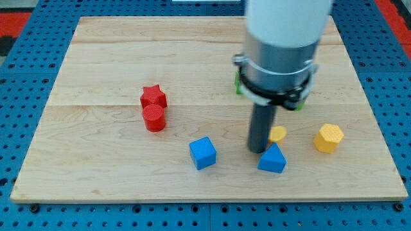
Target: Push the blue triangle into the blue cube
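Note:
The blue triangle [273, 159] lies on the wooden board [96, 160] near the view's bottom, right of centre. The blue cube [203, 153] sits to its left, a gap of board between them. My tip [258, 149] is the lower end of the dark rod; it stands just above and left of the blue triangle, touching or nearly touching its upper left edge, and right of the blue cube.
A yellow block [278, 133], partly hidden by the rod, lies just above the triangle. A yellow hexagon [329, 137] is further right. A red star [153, 97] and a red cylinder [154, 119] sit together at left. Green blocks [239, 82] are mostly hidden behind the arm.

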Robot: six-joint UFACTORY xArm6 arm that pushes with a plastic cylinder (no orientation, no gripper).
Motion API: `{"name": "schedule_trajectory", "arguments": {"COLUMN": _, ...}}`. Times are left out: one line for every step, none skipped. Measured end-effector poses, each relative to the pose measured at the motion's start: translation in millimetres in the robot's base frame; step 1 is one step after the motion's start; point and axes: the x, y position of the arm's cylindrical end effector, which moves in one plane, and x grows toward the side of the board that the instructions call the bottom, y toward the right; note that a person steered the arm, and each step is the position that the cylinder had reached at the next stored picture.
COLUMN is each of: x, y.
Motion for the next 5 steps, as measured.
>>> {"name": "schedule_trajectory", "arguments": {"x": -5.1, "y": 44.2}}
{"name": "schedule_trajectory", "arguments": {"x": 7.4, "y": 47.5}}
{"name": "schedule_trajectory", "arguments": {"x": 23.0, "y": 79.3}}
{"name": "schedule_trajectory", "arguments": {"x": 28.9, "y": 34.5}}
{"name": "schedule_trajectory", "arguments": {"x": 49.0, "y": -17.5}}
